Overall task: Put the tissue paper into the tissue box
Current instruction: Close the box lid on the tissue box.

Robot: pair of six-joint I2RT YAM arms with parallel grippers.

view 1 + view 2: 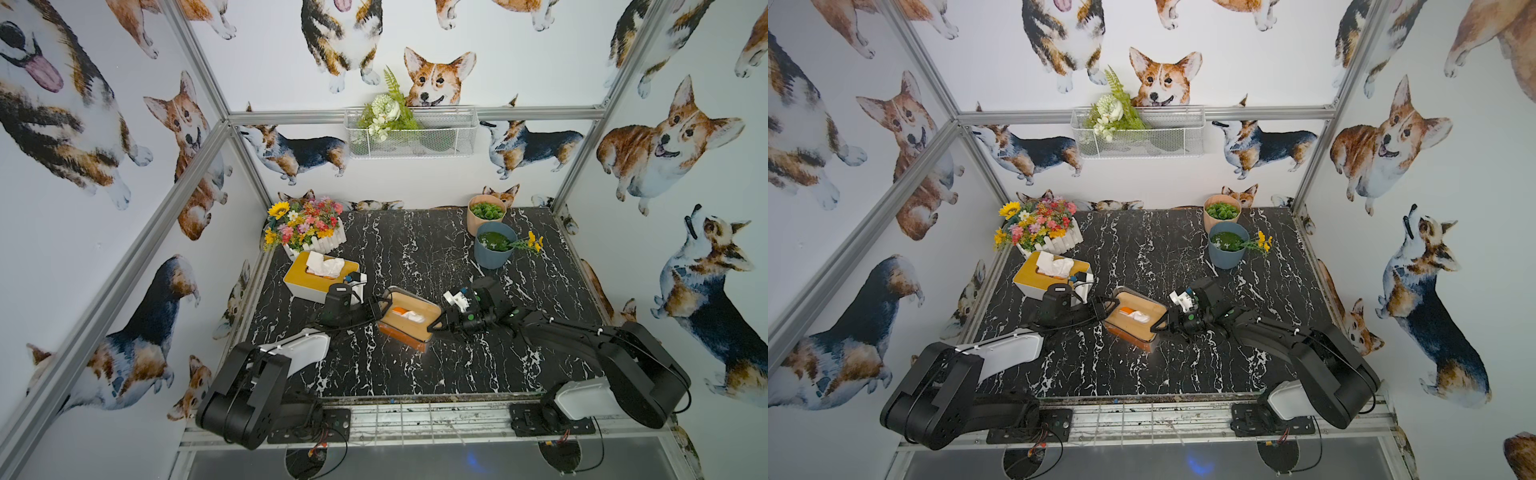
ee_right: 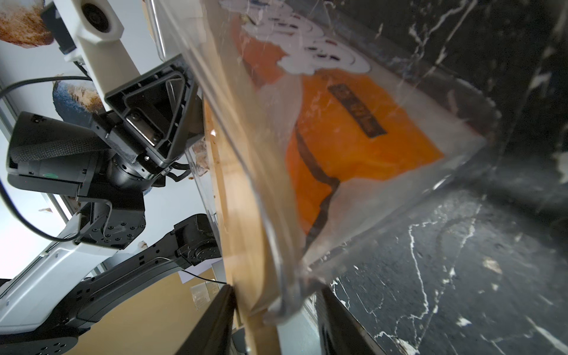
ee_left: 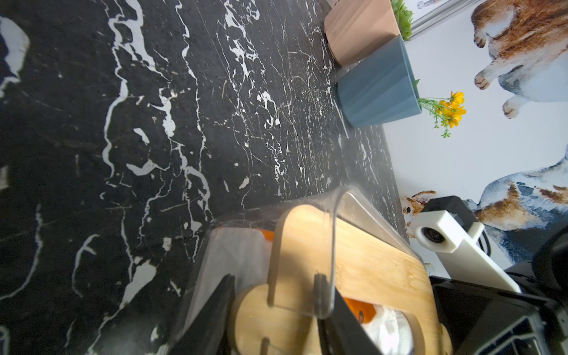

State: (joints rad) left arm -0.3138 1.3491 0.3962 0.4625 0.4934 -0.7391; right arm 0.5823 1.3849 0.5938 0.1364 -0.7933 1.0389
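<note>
Left wrist view, up close: catching white tissue paper (image 3: 387, 329) poking up through the slot in the bamboo lid (image 3: 368, 264), with an orange pack beneath, all inside the clear tissue box (image 3: 233, 255). Sitting mid-table in both top views, lid on.

Clamped at its left end by the left gripper (image 3: 274, 278), fingers (image 3: 215, 313) pinching lid edge and clear wall between them. Gripped the same way at its right end by the right gripper (image 2: 275, 289), pressing bamboo on one side and clear wall on the other. Looks smeared and tipped in the right wrist view; hard to call whether flat on the table (image 1: 415, 365).

Reads as the closing stage: loaded, lidded, held from both ends. Calls next for a level rest on the marble, then letting go at both ends together, gently, without dragging the lid askew or tugging the sheet out.

Farther out: second box (image 1: 299, 286) with a yellow top at far left, flower planter (image 1: 328, 243) just behind it, blue pot (image 1: 492, 257) and pink pot (image 1: 478, 224) at far right.
</note>
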